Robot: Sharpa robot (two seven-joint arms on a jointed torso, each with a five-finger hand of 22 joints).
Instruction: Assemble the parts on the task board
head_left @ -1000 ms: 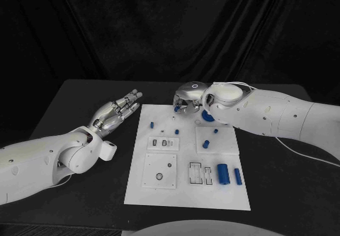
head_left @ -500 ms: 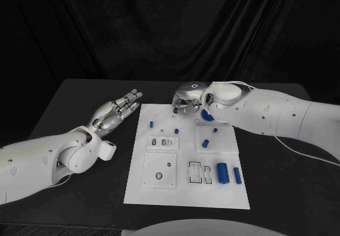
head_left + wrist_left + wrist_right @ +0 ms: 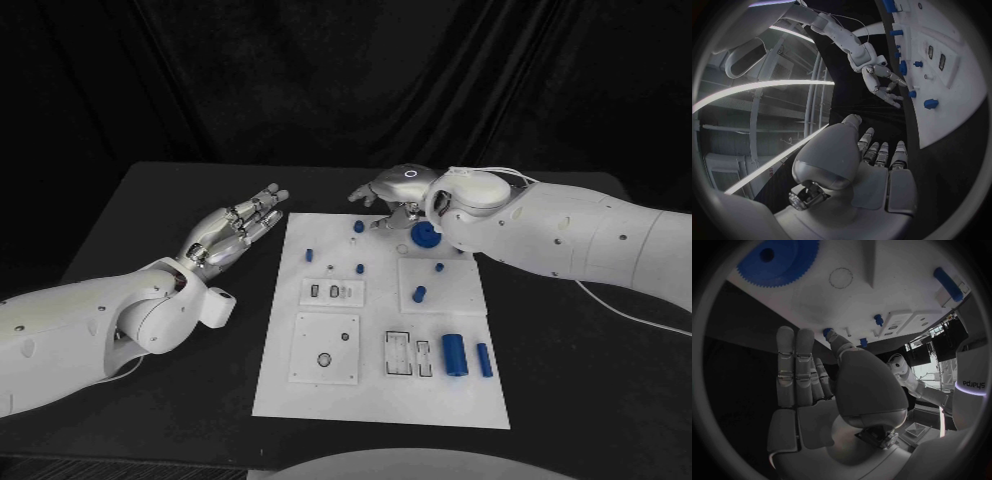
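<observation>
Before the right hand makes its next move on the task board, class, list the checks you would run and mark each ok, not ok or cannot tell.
1. Right hand free of any part: ok, its fingers are spread in the right wrist view.
2. Left hand off the task board: ok, open beside the board's left edge.
3. Small blue peg at the far end not held: ok, it sits alone on the board.
4. Blue gear seated on the board: cannot tell, the right arm partly covers it.
5. Two blue cylinders at the near right not yet picked up: ok.
</observation>
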